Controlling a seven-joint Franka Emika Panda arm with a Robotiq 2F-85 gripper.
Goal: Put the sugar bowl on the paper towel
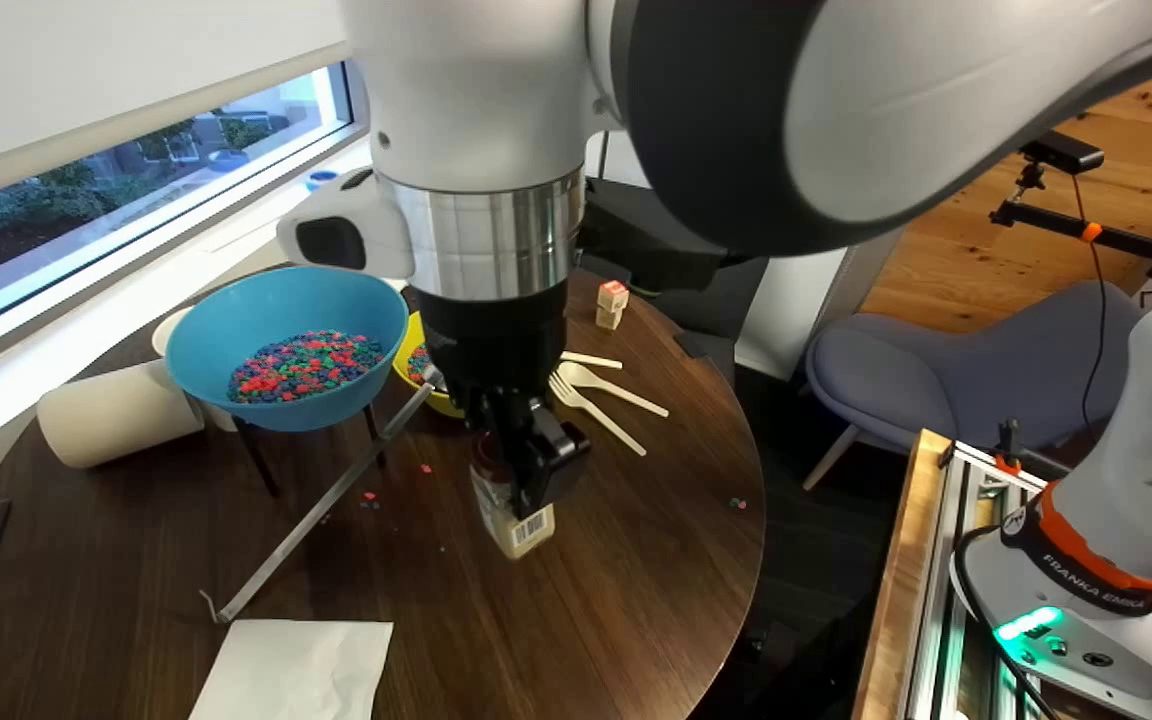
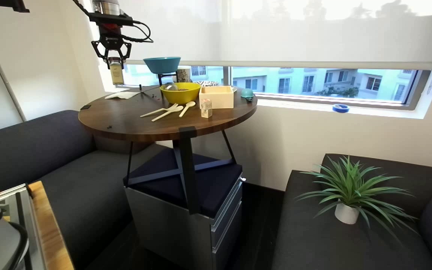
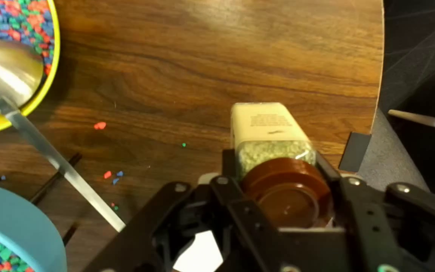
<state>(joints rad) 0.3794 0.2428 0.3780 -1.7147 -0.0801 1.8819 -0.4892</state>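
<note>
Sugar bowl (image 3: 278,153) in the task's words must mean, by my reading, the squarish clear jar with a round reddish-brown lid, a cream label and green flakes inside. It hangs lid-up, slightly tilted, in the black two-fingered claw (image 2: 115,66), whose fingers are clamped on it near the lid, raised above the round dark brown wooden table (image 1: 556,640). Its goal, the flat, thin, off-white paper towel (image 1: 291,665), lies below the claw and off to one side. So I judge the carry to be in hand, the placing not yet done; the next move calls for travelling sideways until the jar is over the towel, bringing it upright, lowering it and only then letting go. Counted: one jar and one towel; left of the claw in an exterior view, one big round blue bowl (image 1: 276,300) and one thick white roll (image 1: 121,413); lower than the claw, one round yellow bowl (image 2: 180,96) with one long metal ladle (image 3: 62,167) in it; and, also below, three pale utensils (image 1: 581,375) — one fork, two spoons — one pale box (image 2: 218,100) and two small stacked blocks (image 1: 612,296).
</note>
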